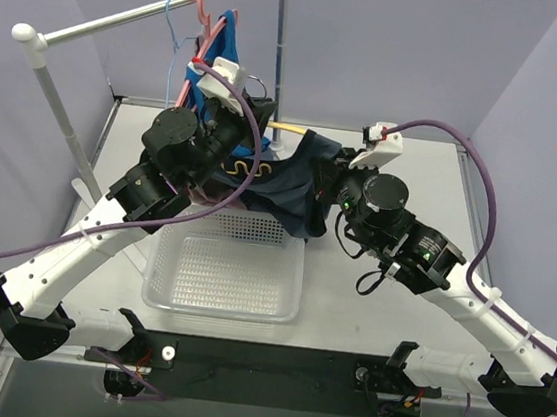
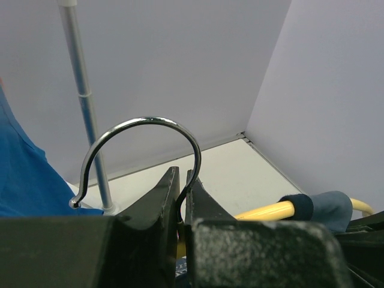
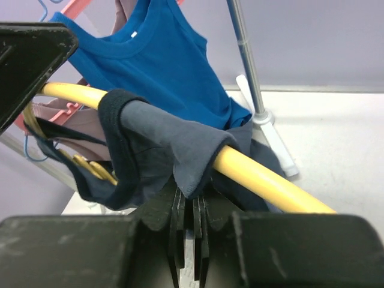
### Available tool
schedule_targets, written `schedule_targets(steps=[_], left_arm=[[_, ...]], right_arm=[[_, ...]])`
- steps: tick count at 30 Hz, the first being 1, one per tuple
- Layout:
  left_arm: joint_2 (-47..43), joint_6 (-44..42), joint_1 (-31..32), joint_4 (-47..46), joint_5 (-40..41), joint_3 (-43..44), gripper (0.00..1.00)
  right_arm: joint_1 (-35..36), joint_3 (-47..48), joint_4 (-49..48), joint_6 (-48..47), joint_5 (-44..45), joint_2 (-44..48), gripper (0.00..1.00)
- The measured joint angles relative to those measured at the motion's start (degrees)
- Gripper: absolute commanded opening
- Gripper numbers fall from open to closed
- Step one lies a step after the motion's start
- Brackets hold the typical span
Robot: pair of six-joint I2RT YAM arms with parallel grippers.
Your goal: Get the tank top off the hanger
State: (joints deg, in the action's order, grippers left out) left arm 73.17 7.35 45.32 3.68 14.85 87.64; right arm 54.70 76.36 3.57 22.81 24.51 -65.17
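Under the tank top (image 3: 162,135), right fingers (image 3: 179,231) partly vanish.

**What I can't make out from here**

From above, my left pincer (image 2: 182,175) is lost under its own wrist, and the right pincer (image 3: 189,201) is buried in the tank top (image 3: 162,135). The hanger (image 2: 144,120) neck vanishes between the left fingers. I can't tell whether cloth sits between the right's closed tips. The blue top (image 2: 24,174) is cut off at the left edge.
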Motion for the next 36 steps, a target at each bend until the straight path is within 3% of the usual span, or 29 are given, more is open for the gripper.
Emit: schedule_targets(steps=[6, 15, 26, 36], left_arm=[[-1.62, -0.04, 0.0, 0.39, 0.98, -0.07, 0.0], [-3.76, -0.15, 0.04, 0.5, 1.66, -0.2, 0.0], [-3.82, -0.39, 0.33, 2.6, 1.79, -0.2, 0.0], [-3.82, -0.5, 0.33, 2.82, 2.71, -0.15, 0.0]], right_arm=[[0.55, -0.11, -2.03, -4.39, 3.17, 1.49, 0.0], [0.48, -7.72, -4.92, -10.34, 6.71, 12.35, 0.0], [-0.87, -16.35, -6.16, -10.88, 7.19, 19.78, 0.0], [-7.41, -18.8, -5.99, -9.2, 5.95, 24.74, 0.0]])
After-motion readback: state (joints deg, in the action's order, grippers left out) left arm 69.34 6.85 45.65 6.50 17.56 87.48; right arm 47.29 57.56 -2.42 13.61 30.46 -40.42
